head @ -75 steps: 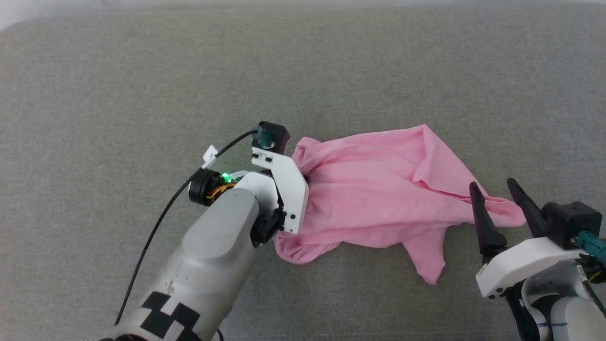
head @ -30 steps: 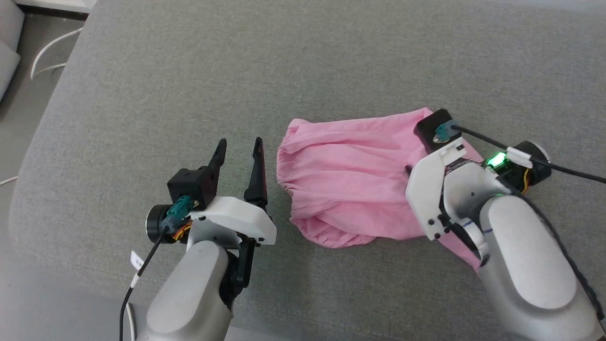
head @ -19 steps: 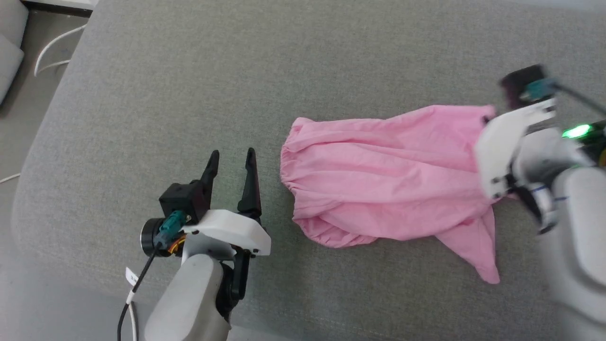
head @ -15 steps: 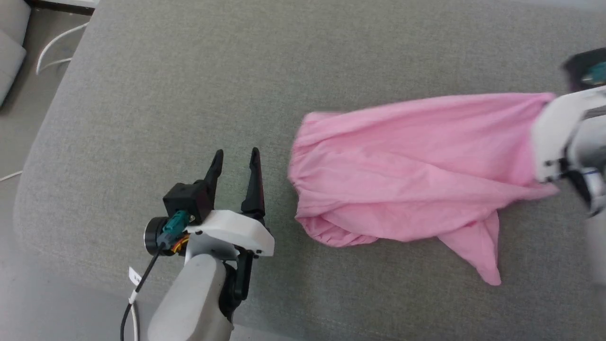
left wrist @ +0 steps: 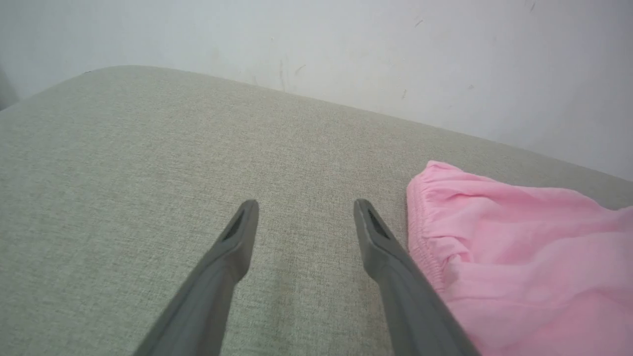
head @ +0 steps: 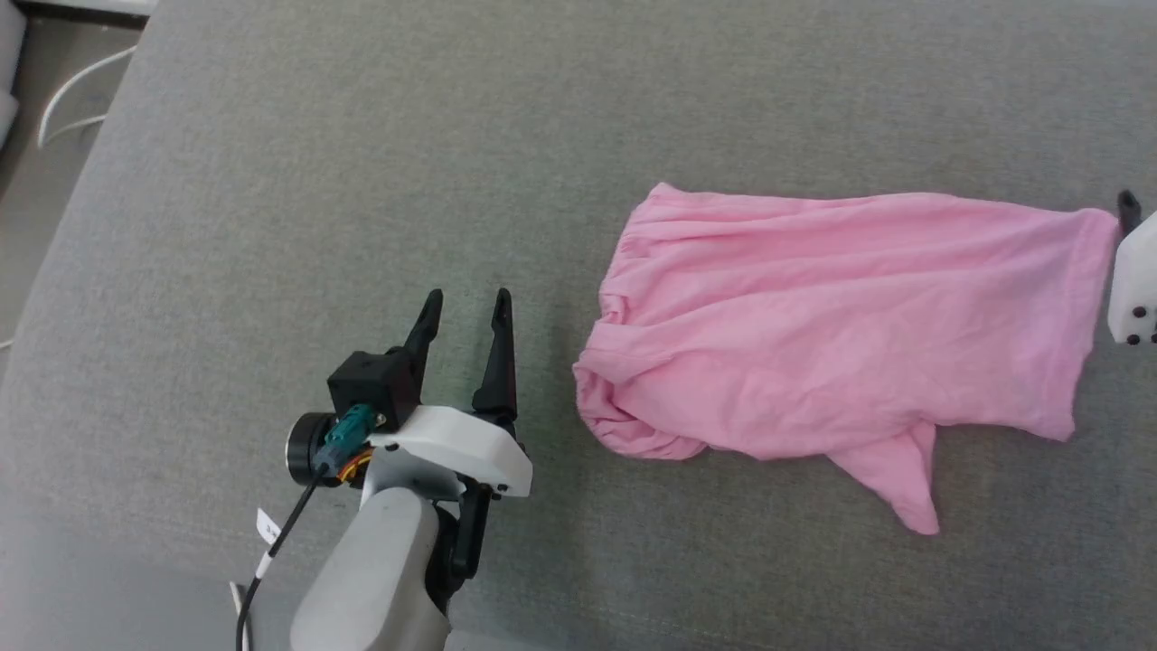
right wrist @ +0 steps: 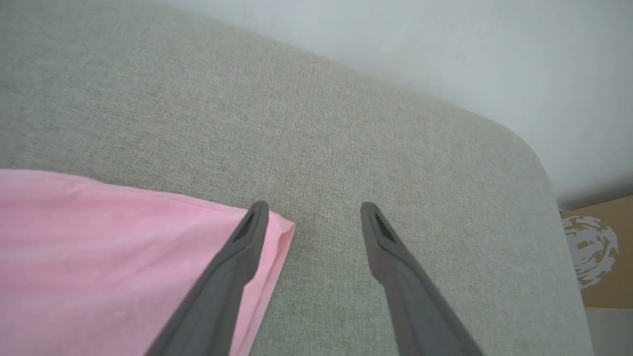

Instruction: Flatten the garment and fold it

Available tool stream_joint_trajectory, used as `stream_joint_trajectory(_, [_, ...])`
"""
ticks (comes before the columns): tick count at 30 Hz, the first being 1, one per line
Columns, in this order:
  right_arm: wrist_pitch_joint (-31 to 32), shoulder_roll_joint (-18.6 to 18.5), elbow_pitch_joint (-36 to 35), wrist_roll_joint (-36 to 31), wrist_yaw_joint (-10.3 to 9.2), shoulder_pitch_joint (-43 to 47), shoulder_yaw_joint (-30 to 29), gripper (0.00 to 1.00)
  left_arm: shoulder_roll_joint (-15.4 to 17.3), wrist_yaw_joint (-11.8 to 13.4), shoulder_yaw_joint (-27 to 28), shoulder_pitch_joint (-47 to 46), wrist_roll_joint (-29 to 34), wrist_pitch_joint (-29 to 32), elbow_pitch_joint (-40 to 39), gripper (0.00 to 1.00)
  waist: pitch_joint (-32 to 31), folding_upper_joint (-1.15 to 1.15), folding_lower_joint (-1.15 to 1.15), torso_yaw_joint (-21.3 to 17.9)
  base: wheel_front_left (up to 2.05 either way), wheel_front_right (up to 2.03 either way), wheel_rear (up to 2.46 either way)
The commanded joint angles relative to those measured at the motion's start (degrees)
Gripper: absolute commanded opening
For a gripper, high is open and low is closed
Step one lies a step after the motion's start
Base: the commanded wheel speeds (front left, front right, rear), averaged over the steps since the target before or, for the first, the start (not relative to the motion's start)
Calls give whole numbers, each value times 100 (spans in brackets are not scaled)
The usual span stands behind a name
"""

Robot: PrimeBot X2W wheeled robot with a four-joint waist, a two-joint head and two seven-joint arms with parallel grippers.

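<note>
Grey fabric cushion [head: 362, 181] against pale wall [left wrist: 346, 39] bears the garment [head: 841, 325].

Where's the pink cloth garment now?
Head view: the pink cloth garment lies right of centre on the grey cushion, between the left gripper and right gripper.

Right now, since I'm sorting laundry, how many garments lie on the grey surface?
1. The pink garment lies spread across the right half of the grey surface; a second could hide beneath it.
</note>
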Motion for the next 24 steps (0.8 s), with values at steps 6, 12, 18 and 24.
stream_joint_trajectory(6, [-1260,399,-597,381,-6,728,151,100,60,-100,-10,-280,132,-9,144,100,-328,0,0,-501,0,0,0])
stream_joint_trajectory(12, [-1996,878,-1484,896,-6,1509,636,100,221,-96,-76,-1048,264,527,454,100,-302,0,0,-1059,0,0,0])
stream_joint_trajectory(18, [-2206,1160,-1921,1180,-6,1930,945,100,428,-217,-334,-1939,479,1530,1104,100,-76,0,0,-1501,0,0,0])
stream_joint_trajectory(24, [-2136,1283,-2132,1201,-6,2077,1134,100,619,-428,-732,-2538,735,2706,1724,100,110,0,0,-1756,0,0,0])
